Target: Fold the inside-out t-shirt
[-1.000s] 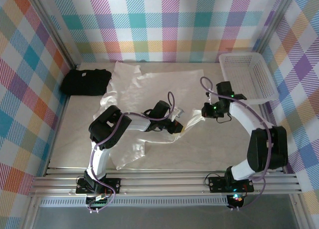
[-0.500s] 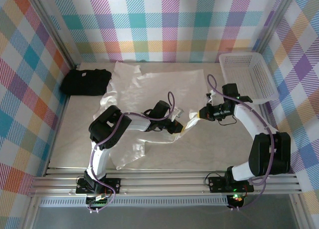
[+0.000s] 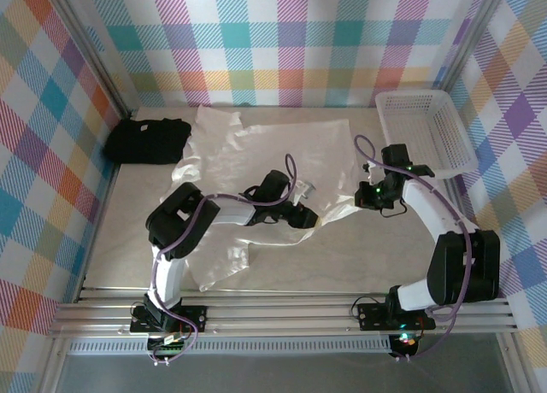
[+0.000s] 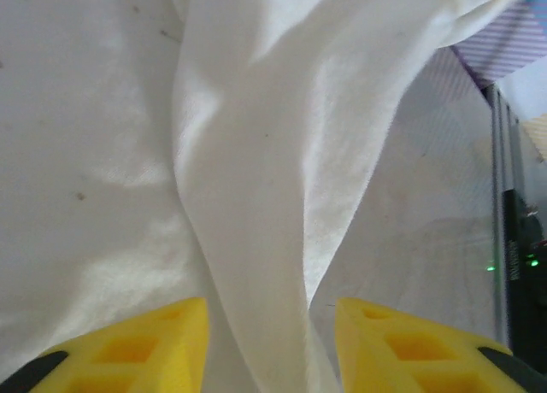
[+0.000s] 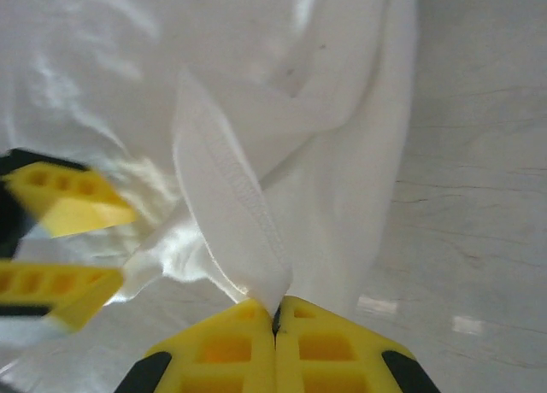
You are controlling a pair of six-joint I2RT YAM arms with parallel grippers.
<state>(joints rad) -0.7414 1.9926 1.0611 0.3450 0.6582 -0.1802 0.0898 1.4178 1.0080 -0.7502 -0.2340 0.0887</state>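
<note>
The table (image 3: pixel 120 239) carries the white t-shirt (image 3: pixel 256 145), which lies crumpled across its middle between a black t-shirt (image 3: pixel 147 140) at far left and a basket (image 3: pixel 425 128) at far right. The right gripper (image 5: pixel 275 310) is clamped tight on a seamed edge of the t-shirt. The left gripper (image 4: pixel 269 316) stands partly open, with a fold of it running loose between the fingers.

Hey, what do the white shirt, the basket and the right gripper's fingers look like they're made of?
The white t-shirt: soft matte knit, likely cotton; it drapes in folds and shows a stitched hem. The basket: white plastic, judging by its rigid lattice walls. The fingers of the right gripper: hard yellow plastic, apparently, with moulded pockets.
</note>
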